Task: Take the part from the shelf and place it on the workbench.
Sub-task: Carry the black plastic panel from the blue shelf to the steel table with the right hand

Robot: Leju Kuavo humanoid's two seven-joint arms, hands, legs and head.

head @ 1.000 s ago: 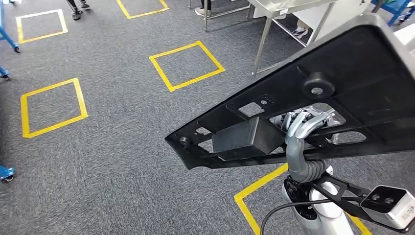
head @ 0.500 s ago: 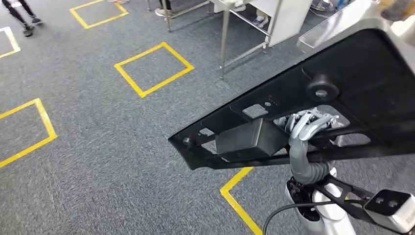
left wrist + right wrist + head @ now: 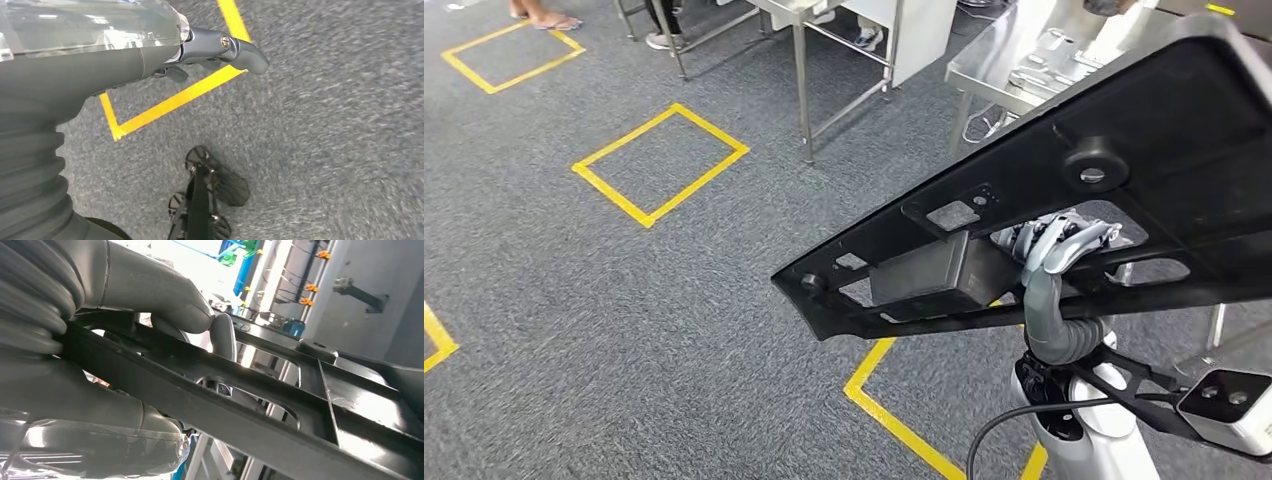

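Note:
A large black plastic part (image 3: 1154,150), flat with cut-outs and a round boss, slants across the right side of the head view. My right hand (image 3: 1056,250) grips it from below through one of its openings. In the right wrist view the thumb and fingers of that hand (image 3: 150,295) clamp a black rib of the part (image 3: 280,410). A steel workbench (image 3: 994,72) with small items on it stands ahead at the upper right, partly hidden by the part. My left hand (image 3: 100,55) hangs over the carpet, holding nothing, its fingers extended.
Grey carpet with yellow taped squares (image 3: 659,163) lies ahead. A second metal table on thin legs (image 3: 802,90) stands at the top centre, with people's feet (image 3: 544,20) behind it. A yellow line (image 3: 894,420) runs close to my body.
The whole view has swung: the yellow squares slid left and the metal tables came closer into view at the top right. The part stays in my right hand as before.

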